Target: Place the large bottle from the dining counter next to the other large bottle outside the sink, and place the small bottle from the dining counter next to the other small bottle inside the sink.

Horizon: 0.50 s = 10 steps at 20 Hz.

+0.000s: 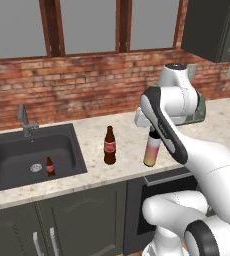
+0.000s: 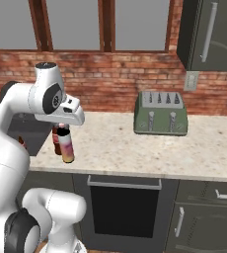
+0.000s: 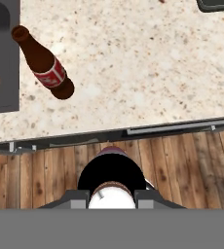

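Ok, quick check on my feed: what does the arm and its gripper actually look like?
The arm is glossy white with rounded, tube-like links and dark grey to black joint bands. One round dark cap sits on the side of a joint in the right base view. The gripper has a white body and small dark finger tips. No cables show.

I hold the large bottle [image 1: 152,150] upright by its black cap, its yellow-to-pink body near the worktop's front edge, right of the sink [image 1: 17,162]. The other large bottle [image 1: 109,146], dark brown with a red label, stands between it and the sink. A small brown bottle [image 1: 50,167] stands upright inside the sink, beside the drain.
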{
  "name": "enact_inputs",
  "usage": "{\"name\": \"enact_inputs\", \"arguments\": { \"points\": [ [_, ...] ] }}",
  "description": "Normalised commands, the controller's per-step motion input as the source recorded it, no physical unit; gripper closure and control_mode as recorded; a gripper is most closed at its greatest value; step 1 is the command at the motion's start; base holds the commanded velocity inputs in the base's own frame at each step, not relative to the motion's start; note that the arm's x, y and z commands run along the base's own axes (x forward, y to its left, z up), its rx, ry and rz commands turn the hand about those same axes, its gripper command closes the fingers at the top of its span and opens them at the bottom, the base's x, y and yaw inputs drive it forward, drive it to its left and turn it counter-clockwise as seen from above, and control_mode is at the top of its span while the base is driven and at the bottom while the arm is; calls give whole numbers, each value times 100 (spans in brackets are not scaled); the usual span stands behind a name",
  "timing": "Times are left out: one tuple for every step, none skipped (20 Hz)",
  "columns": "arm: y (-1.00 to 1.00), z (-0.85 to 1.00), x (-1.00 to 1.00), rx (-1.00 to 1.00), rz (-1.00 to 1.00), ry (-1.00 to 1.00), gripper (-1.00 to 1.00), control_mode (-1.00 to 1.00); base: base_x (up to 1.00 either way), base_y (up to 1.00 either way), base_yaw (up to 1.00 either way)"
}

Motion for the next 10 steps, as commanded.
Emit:
{"name": "enact_inputs", "arguments": {
  "points": [
    [0,0,0,0,0,0,100,100,1,0,0],
    [0,0,0,0,0,0,100,100,2,0,0],
    [0,0,0,0,0,0,100,100,4,0,0],
    [0,0,11,0,0,0,100,-100,0,0,0],
    [0,0,15,0,0,0,100,-100,0,0,0],
    [0,0,22,0,0,0,100,-100,0,0,0],
    [1,0,30,0,0,0,100,-100,0,0,0],
    [0,0,27,0,0,0,100,-100,0,0,0],
    [0,0,27,0,0,-3,100,-100,0,0,0],
    [0,0,28,0,0,-2,100,-100,0,0,0]
  ]
}}
